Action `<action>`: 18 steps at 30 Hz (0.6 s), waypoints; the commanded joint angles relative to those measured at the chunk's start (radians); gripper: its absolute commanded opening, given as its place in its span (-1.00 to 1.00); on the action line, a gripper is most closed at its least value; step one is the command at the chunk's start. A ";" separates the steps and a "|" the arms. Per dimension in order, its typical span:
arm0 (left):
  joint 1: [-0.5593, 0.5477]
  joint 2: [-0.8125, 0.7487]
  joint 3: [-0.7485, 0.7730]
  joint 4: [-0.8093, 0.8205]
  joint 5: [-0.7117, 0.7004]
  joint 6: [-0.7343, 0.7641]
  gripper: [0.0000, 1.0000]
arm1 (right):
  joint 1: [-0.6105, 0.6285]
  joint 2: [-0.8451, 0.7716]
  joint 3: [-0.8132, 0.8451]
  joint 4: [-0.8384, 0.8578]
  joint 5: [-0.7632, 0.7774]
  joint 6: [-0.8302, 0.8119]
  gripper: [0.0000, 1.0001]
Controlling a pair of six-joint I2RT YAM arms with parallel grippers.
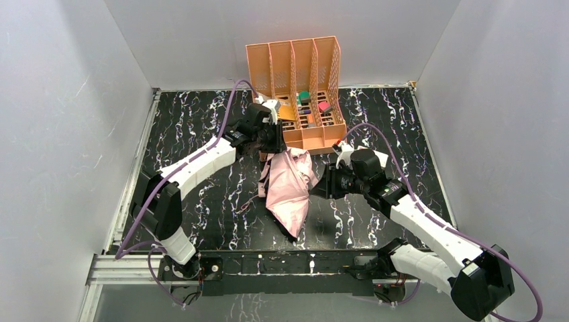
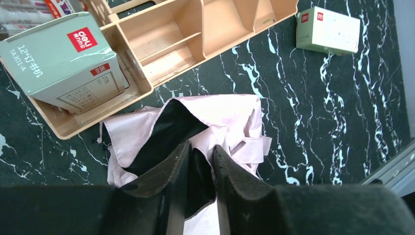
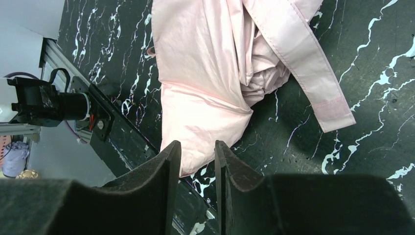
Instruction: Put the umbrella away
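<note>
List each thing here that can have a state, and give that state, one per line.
umbrella, collapsed, fabric crumpled, lying on the table, not put away.
strap, undone, lying flat on the table.
left gripper, jaws narrowly apart at the fabric; grip unclear.
right gripper, slightly open, holding nothing.
orange organiser, upright, slots partly filled.

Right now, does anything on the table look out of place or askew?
Yes. The umbrella lies crumpled and loose before the orange organiser, its pink strap splayed out unfastened. A pale green box sits tilted in the organiser's front tray.
</note>
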 commanded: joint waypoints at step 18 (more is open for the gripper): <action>-0.219 -0.379 -0.113 -0.094 0.076 -0.094 -0.83 | -0.003 -0.016 0.157 -0.062 0.159 0.010 -0.36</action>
